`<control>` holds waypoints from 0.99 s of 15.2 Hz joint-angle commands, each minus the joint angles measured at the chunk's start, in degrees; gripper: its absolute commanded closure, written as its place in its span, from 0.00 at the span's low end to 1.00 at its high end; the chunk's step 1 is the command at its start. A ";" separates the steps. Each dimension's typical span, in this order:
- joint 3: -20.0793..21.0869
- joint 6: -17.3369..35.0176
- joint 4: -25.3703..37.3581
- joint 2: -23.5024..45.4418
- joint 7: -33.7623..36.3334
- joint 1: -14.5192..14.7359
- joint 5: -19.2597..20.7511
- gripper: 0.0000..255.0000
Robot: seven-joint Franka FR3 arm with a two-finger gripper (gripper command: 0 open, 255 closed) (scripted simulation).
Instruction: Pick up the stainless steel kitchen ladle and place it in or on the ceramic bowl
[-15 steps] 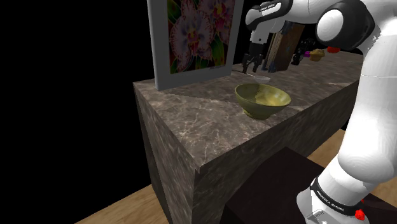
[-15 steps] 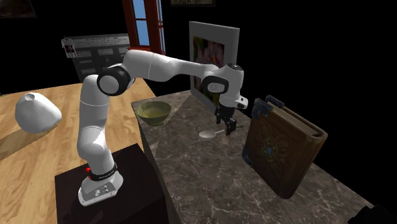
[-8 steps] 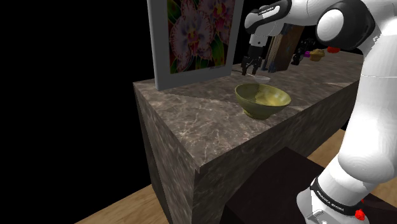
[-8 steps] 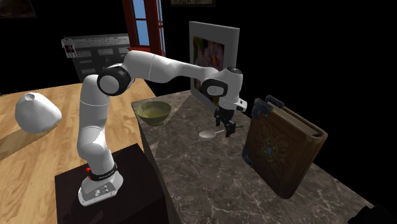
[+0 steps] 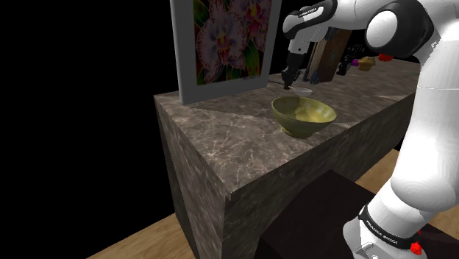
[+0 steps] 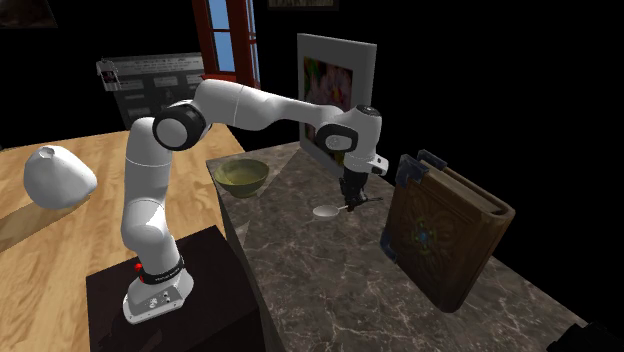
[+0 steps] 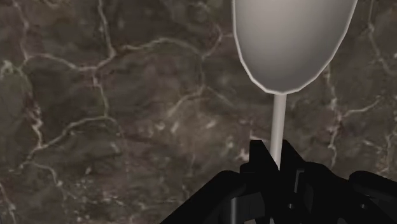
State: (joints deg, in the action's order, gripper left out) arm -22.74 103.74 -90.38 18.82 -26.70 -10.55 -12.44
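A pale grey ladle [image 7: 292, 38] lies flat on the dark marble counter [image 7: 114, 127], its thin handle running back between my fingers. My black gripper [image 7: 275, 159] is shut on that handle, close behind the scoop. From the second exterior view the gripper [image 6: 352, 203] points straight down at the ladle [image 6: 326, 211] in the middle of the counter. The olive-green bowl [image 6: 241, 175] stands apart from it, near the counter's end. In the shoulder view the bowl [image 5: 303, 115] is in front of the gripper [image 5: 288, 83] and the ladle [image 5: 300, 90].
A framed flower picture [image 5: 224, 44] stands upright on the counter just beside the gripper. A large brown book [image 6: 440, 235] stands on end on the gripper's other side. The counter [image 5: 221, 154] drops off sharply at its edges. A white rounded object [image 6: 58, 177] lies on the wooden floor.
The fingers stood apart over the ladle's handle before; now they have come together on it. The arm and the ladle have stayed in place.
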 commanded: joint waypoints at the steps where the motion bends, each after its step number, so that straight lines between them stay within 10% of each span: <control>1: 0.00 0.00 0.00 0.00 0.00 0.00 0.00 1.00; 15: -0.28 -8.20 7.88 -0.43 0.97 -0.53 0.44 1.00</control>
State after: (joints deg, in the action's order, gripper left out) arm -23.02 96.39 -83.34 18.38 -25.88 -11.04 -12.03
